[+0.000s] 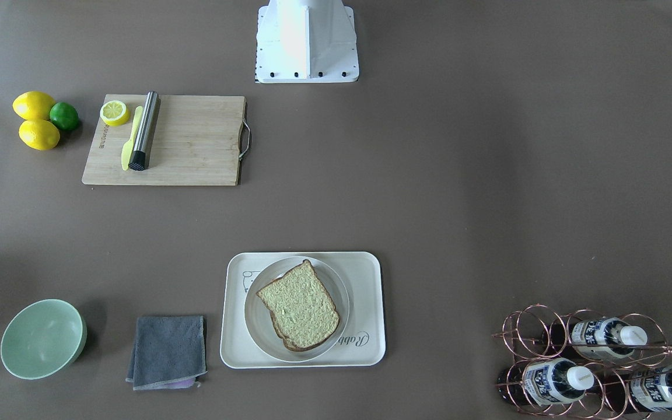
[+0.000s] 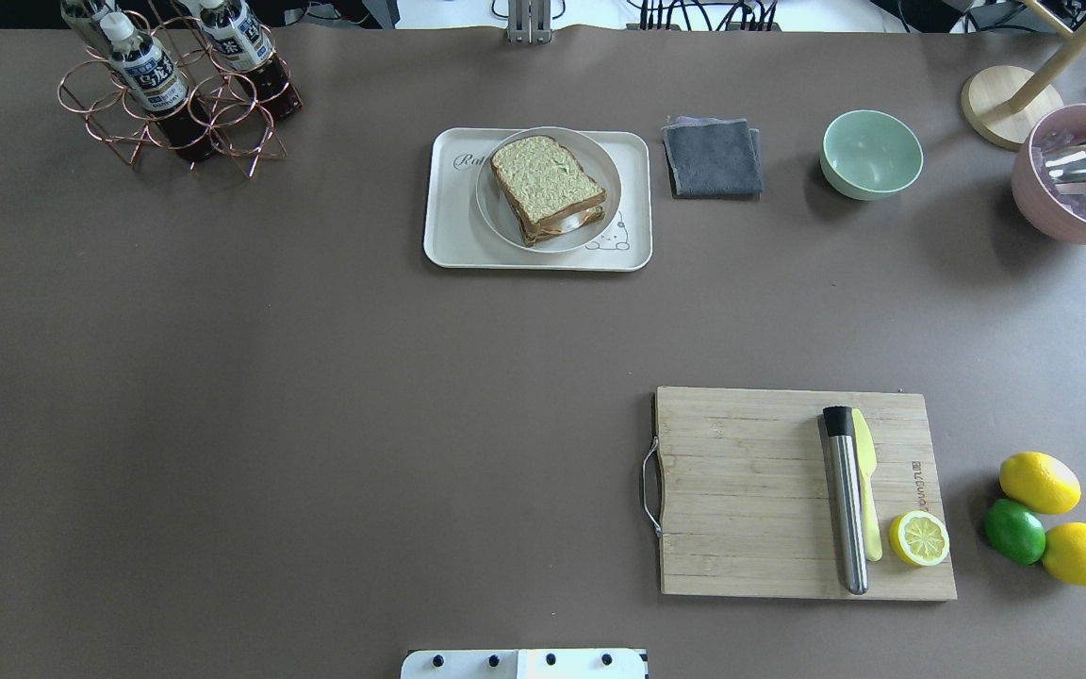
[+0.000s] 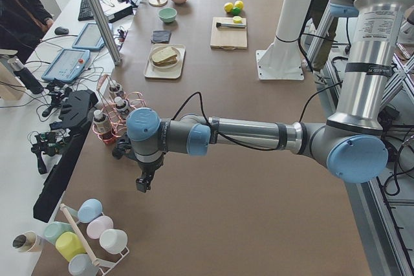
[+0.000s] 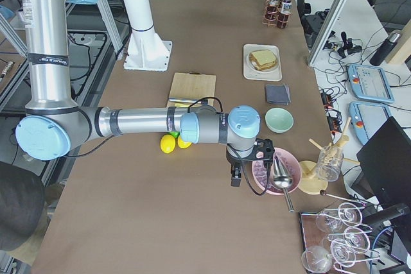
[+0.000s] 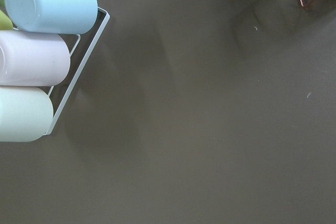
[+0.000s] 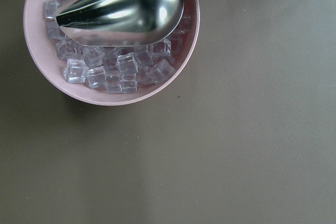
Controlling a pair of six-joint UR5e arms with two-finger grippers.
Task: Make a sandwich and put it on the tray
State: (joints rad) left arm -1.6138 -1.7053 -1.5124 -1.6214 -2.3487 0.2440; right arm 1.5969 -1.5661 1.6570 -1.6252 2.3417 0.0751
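Note:
The sandwich [image 1: 300, 306] [image 2: 548, 187], two speckled brown-crusted slices with white and orange showing at the edge between them, lies on a round light-grey plate [image 1: 252, 319] that sits on the cream tray [image 1: 366, 274] [image 2: 453, 222]. Both arms are stretched to the table's ends, far from the tray. My left gripper [image 3: 143, 182] hangs over bare table beside the bottle rack; it shows only in the exterior left view, so I cannot tell its state. My right gripper [image 4: 236, 176] hangs beside the pink ice bowl, seen only in the exterior right view; again I cannot tell its state.
A wooden cutting board [image 2: 750, 490] holds a steel rod, a yellow knife and a half lemon; two lemons and a lime [image 2: 1014, 531] lie beside it. A grey cloth [image 2: 713, 157], a green bowl [image 2: 871, 154], a pink ice bowl with scoop [image 6: 113, 40], a copper bottle rack [image 2: 175, 94] and a cup rack [image 5: 37, 56] stand around.

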